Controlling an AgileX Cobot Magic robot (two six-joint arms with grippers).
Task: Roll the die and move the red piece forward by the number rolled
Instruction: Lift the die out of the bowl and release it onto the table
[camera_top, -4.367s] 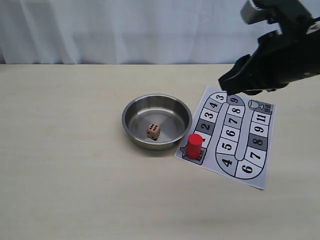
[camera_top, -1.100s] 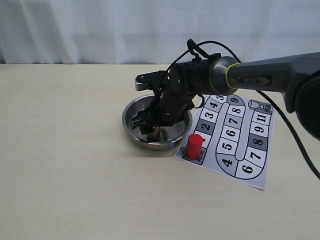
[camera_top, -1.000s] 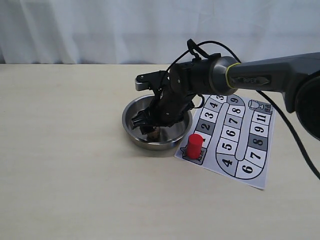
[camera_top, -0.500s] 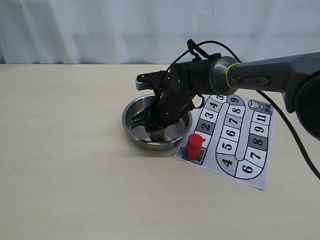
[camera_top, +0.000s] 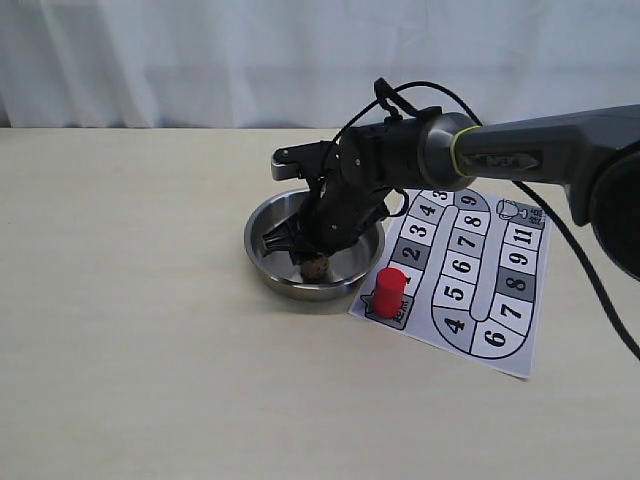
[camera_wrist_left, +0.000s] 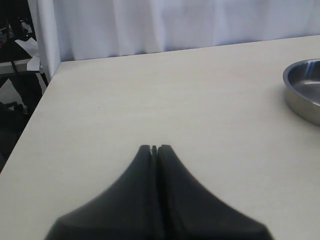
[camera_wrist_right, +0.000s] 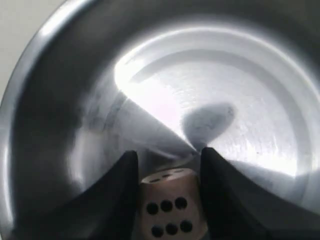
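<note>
The die (camera_top: 317, 267) is a tan cube held inside the steel bowl (camera_top: 262, 238), with my right gripper (camera_top: 311, 259) shut on its two sides. In the right wrist view the die (camera_wrist_right: 171, 206) sits between the dark fingers (camera_wrist_right: 120, 185) with its six-pip face toward the camera, above the bowl's floor (camera_wrist_right: 225, 90). The red piece (camera_top: 389, 291) stands upright on the start square at the near-left corner of the numbered board (camera_top: 520, 300), to the right of the bowl. My left gripper (camera_wrist_left: 154, 148) is shut and holds nothing over bare table; it is out of the exterior view.
The paper board lies flat to the right of the bowl, with squares numbered in a winding track. The bowl's rim (camera_wrist_left: 300, 75) shows at the edge of the left wrist view. A white curtain (camera_top: 200, 60) closes off the table's far edge.
The right arm came down from above the board into the bowl and shut on the die. In the last second the die has shifted slightly right within the bowl. The red piece has not moved.
</note>
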